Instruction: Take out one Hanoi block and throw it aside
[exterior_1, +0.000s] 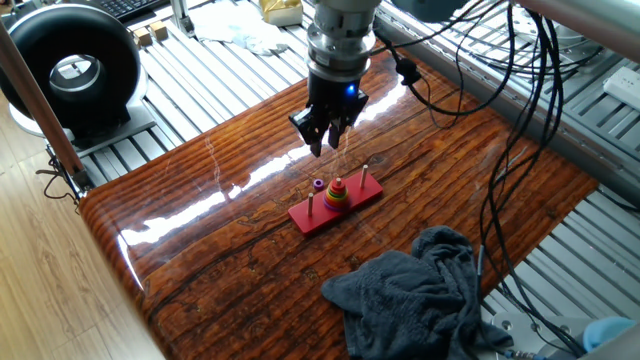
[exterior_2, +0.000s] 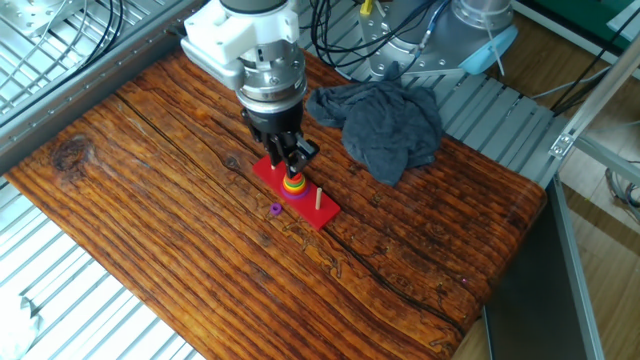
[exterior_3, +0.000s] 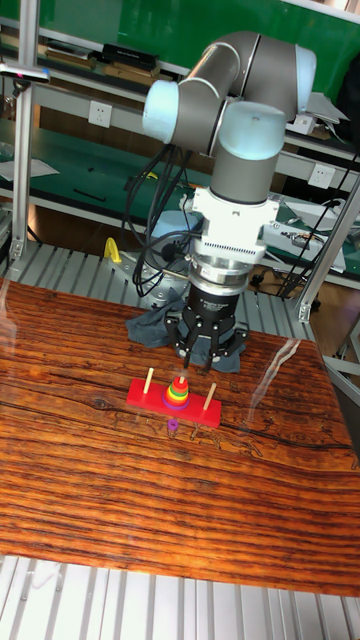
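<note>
The Hanoi block (exterior_1: 337, 184) is the tiny red-pink ring on top of the coloured ring stack (exterior_2: 293, 184) on the middle peg of a red base (exterior_1: 312, 216). It also shows in the tall fixed view, where the Hanoi block (exterior_3: 178, 382) caps the stack. A small purple ring (exterior_2: 275, 209) lies on the wood beside the base. My gripper (exterior_1: 322, 148) hangs above and behind the stack, clear of it. Its fingers are partly open, with nothing seen between them. From the other side the gripper (exterior_2: 291, 160) hides the far peg.
A crumpled dark grey cloth (exterior_1: 420, 290) lies on the table near the base. A black round device (exterior_1: 75, 70) stands off the table on the slatted metal frame. Cables hang from the arm over the table's far side.
</note>
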